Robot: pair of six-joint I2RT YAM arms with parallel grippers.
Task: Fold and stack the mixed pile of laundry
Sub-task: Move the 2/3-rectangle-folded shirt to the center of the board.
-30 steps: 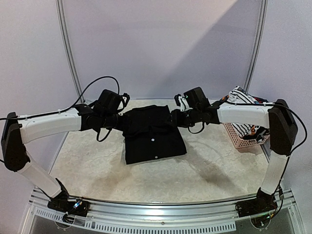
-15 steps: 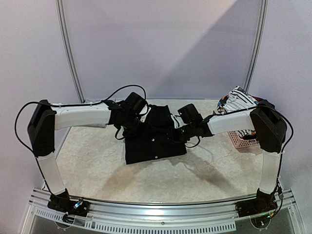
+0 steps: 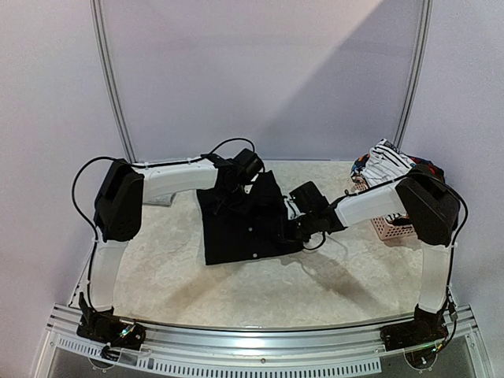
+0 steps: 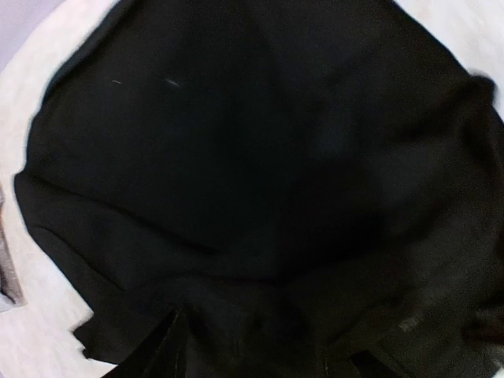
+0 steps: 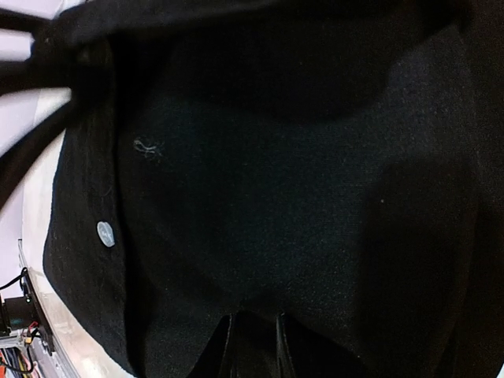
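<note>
A large black garment (image 3: 248,228) with small white buttons lies in the middle of the table, its far part raised in a fold. My left gripper (image 3: 236,187) is at the garment's far left. In the left wrist view its dark fingers (image 4: 169,350) stand apart with a bunch of black cloth (image 4: 260,236) between them. My right gripper (image 3: 294,224) is low at the garment's right edge. Its fingers (image 5: 228,346) are pinched close together on the black cloth (image 5: 276,197), near a white button (image 5: 105,233). More laundry, with a white black-striped piece (image 3: 387,156), is heaped in the basket.
The pink perforated basket (image 3: 386,227) stands at the right edge of the table, behind my right forearm. A beige textured mat (image 3: 157,260) covers the table. A grey scrap (image 4: 6,272) lies left of the black cloth. Upright frame poles stand at the back.
The garment lies much as it did before. The left arm has swung in from the far left, and the right gripper has dropped lower.
</note>
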